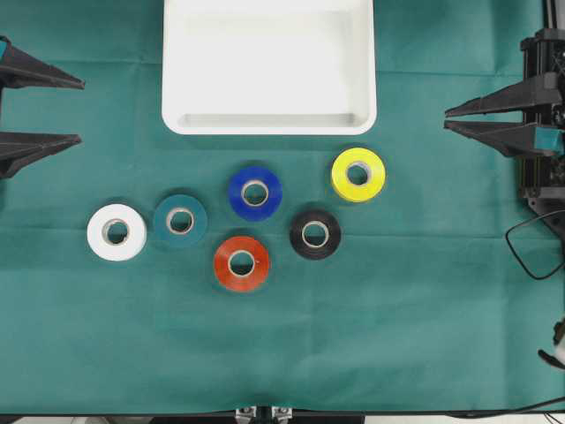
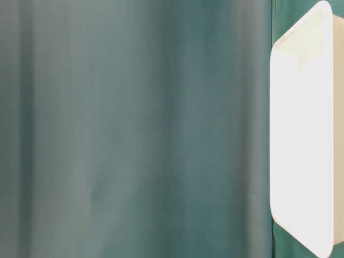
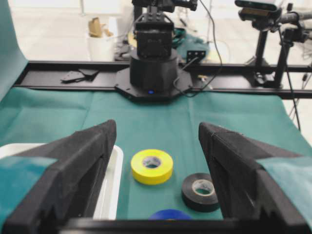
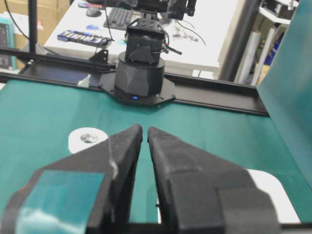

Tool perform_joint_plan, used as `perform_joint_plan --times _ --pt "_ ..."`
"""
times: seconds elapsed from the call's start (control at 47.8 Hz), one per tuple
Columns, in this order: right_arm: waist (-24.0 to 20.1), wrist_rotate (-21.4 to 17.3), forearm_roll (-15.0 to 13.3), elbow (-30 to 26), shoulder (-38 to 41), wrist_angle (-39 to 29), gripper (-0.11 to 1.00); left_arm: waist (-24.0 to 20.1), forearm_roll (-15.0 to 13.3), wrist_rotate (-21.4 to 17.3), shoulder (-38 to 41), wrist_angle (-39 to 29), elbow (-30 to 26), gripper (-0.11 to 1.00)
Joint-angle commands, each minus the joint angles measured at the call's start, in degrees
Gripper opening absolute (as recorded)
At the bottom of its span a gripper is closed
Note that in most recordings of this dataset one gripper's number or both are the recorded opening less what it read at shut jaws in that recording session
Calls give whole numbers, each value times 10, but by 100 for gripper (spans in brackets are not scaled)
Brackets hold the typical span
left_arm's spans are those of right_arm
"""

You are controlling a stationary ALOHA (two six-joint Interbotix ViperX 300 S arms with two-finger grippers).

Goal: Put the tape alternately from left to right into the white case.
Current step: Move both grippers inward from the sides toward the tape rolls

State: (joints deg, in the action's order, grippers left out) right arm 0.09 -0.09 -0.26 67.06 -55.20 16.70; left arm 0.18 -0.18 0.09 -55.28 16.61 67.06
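Note:
The white case (image 1: 265,124) lies empty at the back middle of the green cloth. In front of it, several tape rolls lie flat: white (image 1: 116,232), teal (image 1: 180,221), blue (image 1: 255,193), red (image 1: 241,262), black (image 1: 315,234) and yellow (image 1: 357,174). My left gripper (image 1: 81,111) hovers at the far left edge, open and empty. Its wrist view looks past the gripper (image 3: 157,127) at the yellow (image 3: 152,166) and black (image 3: 200,191) rolls and the case rim (image 3: 113,185). My right gripper (image 1: 447,120) is partly open and empty at the far right; beyond it (image 4: 145,129) shows the white roll (image 4: 87,139).
A black cable (image 1: 530,247) loops on the cloth at the right edge, beside the right arm's frame (image 1: 543,97). The table-level view shows only green cloth and the case's side (image 2: 306,134). The opposite arm's base (image 3: 153,63) stands across the table.

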Motion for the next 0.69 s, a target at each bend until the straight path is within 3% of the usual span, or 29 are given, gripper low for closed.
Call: perform_joint_plan --times 0.0,0.042,0.146,0.251,0.669 --pt "2 1 1 0 2 5 24 1 -12 0 -5 -2 8 24" --pt "4 1 0 3 1 5 22 0 -13 2 -10 -4 11 22" --pt "5 2 0 10 -3 6 3 1 -12 4 -21 -11 16 2" --pt "5 2 -1 12 -4 7 0 4 -12 4 -31 -13 18 -8" --pt "5 1 -1 14 10 4 0 9 -13 11 -15 -43 20 -11"
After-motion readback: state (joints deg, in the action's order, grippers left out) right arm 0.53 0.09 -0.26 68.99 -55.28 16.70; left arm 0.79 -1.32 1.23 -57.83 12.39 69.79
